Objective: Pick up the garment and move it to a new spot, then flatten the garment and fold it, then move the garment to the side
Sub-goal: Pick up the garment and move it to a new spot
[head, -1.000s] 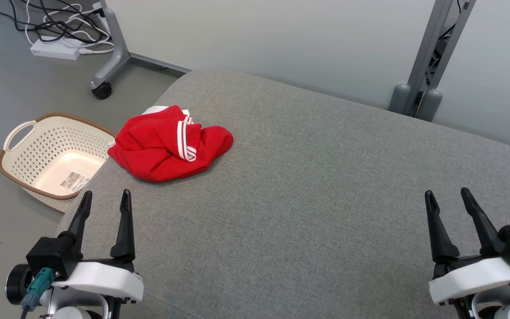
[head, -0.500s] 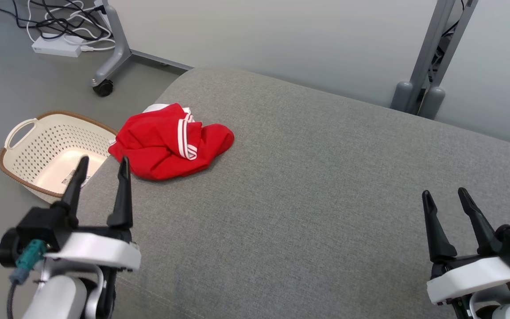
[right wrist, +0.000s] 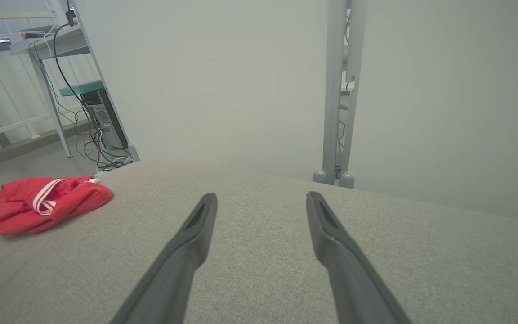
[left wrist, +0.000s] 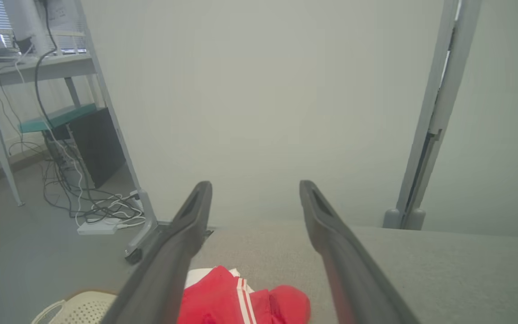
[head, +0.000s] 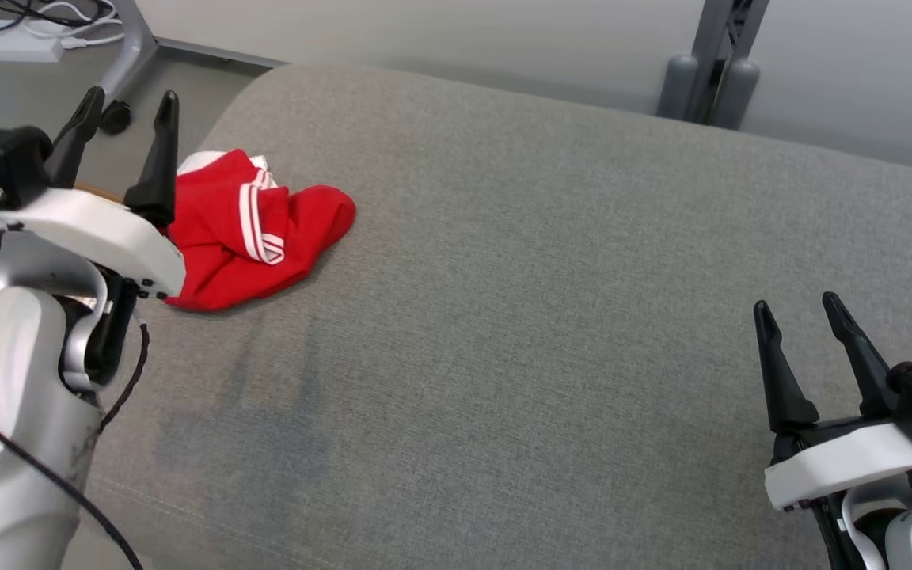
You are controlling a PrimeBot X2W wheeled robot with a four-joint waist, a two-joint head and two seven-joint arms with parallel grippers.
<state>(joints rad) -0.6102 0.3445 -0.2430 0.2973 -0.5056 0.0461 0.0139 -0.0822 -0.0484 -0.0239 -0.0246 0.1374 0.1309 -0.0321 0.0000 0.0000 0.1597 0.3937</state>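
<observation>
Red garment (head: 254, 237) with white striped trim lies crumpled in the upper left of the head view, on the gray padded surface (head: 543, 277) near its left edge. Nothing holds it. In the left wrist view we see the garment (left wrist: 241, 301) at the bottom edge, between the two fingers. In the right wrist view it (right wrist: 47, 204) sits at mid left, well apart from that claw.

Left gripper (head: 130, 101) is in the upper left of the head view, claw spread wide and empty, with its right finger overlapping the garment's left edge in the picture. It is well above the cloth, not touching it. The left wrist view shows the same wide gap (left wrist: 254, 184).

Right gripper (head: 796, 302) is at the lower right of the head view, over bare gray fabric, claw wide and empty. The right wrist view confirms this (right wrist: 261, 195).

A cream perforated basket (left wrist: 79, 310) shows at the lower left of the left wrist view, beside the garment. White power strip (head: 5, 49) with cables lies on the floor at top left. A gray post (head: 709, 71) stands at top right, against a pale wall.
</observation>
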